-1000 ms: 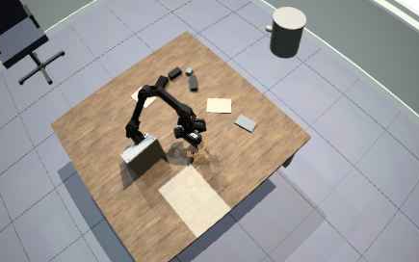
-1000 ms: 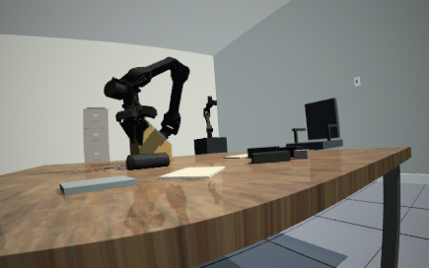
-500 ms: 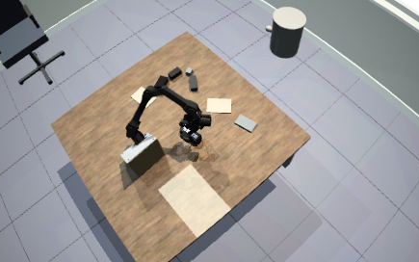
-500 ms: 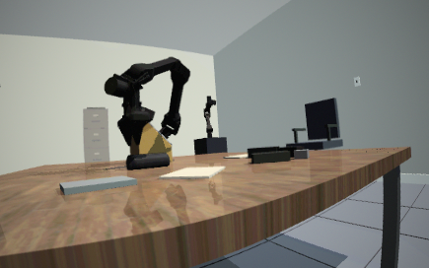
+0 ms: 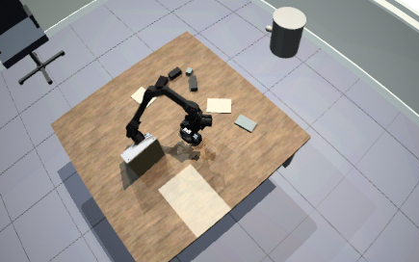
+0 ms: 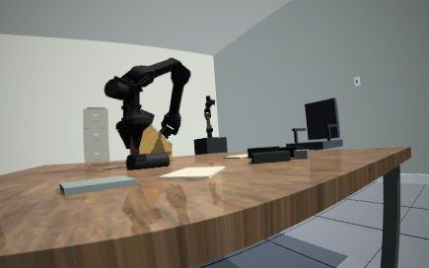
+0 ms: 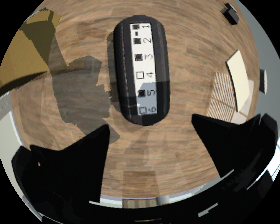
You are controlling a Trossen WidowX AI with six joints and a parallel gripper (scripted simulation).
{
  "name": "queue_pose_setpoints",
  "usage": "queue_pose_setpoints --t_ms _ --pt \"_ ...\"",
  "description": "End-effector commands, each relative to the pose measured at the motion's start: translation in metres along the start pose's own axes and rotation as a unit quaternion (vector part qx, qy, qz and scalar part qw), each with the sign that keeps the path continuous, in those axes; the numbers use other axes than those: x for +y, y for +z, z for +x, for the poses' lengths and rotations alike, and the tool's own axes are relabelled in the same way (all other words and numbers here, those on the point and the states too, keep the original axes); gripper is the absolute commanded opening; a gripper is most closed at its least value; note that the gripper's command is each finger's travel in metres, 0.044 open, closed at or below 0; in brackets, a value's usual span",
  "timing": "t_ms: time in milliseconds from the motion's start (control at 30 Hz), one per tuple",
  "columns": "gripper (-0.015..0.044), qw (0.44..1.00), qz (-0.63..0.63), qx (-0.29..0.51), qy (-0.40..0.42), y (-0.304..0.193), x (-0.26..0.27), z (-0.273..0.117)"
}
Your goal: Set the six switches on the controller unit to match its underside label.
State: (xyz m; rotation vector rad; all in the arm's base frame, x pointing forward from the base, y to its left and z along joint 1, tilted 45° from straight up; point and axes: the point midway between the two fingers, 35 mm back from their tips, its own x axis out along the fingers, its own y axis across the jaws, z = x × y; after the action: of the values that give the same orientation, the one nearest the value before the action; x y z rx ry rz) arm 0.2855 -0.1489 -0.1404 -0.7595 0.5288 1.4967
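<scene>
The dark controller unit [image 7: 120, 70] [image 6: 148, 161] lies on the bench with its underside up, so its switches are hidden. In the wrist view its white label [image 7: 140, 66] faces the camera. Squares 1, 2, 3 and 5 are filled; squares 4 and 6 are empty. A shadow falls over the 5 and 6 end. My gripper [image 7: 152, 123] is open and empty, above the unit, with its fingers spread to either side of the number 6 end. In the top view the arm mostly hides the unit.
A box-like block [image 5: 145, 159] [image 6: 155, 144] stands by the arm's base. A cream sheet [image 5: 219, 105] [image 6: 193, 172] and a grey-blue slab [image 5: 246, 123] [image 6: 99, 185] lie near the unit. Dark modules [image 5: 174, 73] [image 5: 193, 83] lie farther back. A large pale sheet [image 5: 194, 199] lies near one edge.
</scene>
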Motion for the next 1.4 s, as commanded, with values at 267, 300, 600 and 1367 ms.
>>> queue_pose_setpoints --t_ms 267,300,600,1367 --pt "0.044 1.0 0.005 -0.003 -0.002 0.001 0.001 0.02" --pt "0.044 1.0 0.005 -0.003 -0.002 0.001 0.001 0.022" --pt "0.044 1.0 0.005 -0.003 -0.002 0.001 0.002 0.036" --pt "0.0326 1.0 0.005 -0.003 -0.003 0.002 0.002 0.048"
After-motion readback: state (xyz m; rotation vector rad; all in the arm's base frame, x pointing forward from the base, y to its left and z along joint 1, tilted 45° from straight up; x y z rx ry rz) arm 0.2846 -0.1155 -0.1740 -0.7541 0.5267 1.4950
